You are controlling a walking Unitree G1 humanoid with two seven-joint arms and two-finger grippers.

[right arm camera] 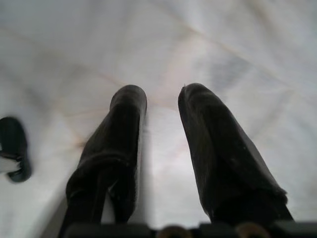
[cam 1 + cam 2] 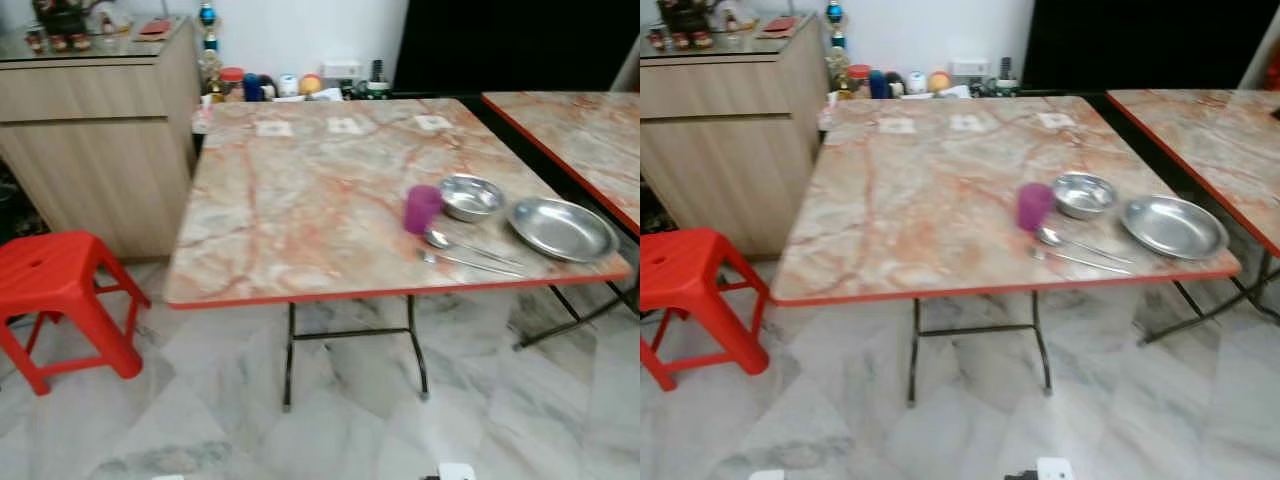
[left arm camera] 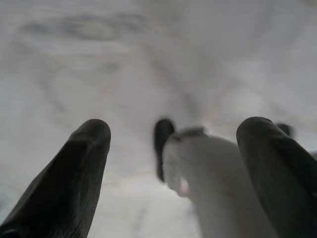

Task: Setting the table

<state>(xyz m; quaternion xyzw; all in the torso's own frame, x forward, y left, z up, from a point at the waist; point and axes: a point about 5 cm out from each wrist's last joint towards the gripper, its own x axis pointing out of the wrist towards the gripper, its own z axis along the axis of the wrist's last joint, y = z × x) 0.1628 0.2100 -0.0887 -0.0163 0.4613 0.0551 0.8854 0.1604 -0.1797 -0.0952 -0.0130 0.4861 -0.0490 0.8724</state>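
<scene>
Purple cup (image 2: 422, 208), bowl (image 2: 470, 196), plate (image 2: 562, 229), spoon (image 2: 470, 246) crowded at table (image 2: 300, 200) near right corner. Left gripper (image 3: 171, 148) fingers spread; right gripper (image 1: 161, 119) slightly parted, seemingly empty. Both over floor. Risk: plate near edge, clumsy reach knocks off.

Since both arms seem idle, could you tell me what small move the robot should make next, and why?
Probably step closer to the table. The purple cup, small bowl, plate and cutlery sit bunched at its right front corner, some way ahead, while the left pincer and right pincer point at the marble floor, both open and holding nothing.
</scene>
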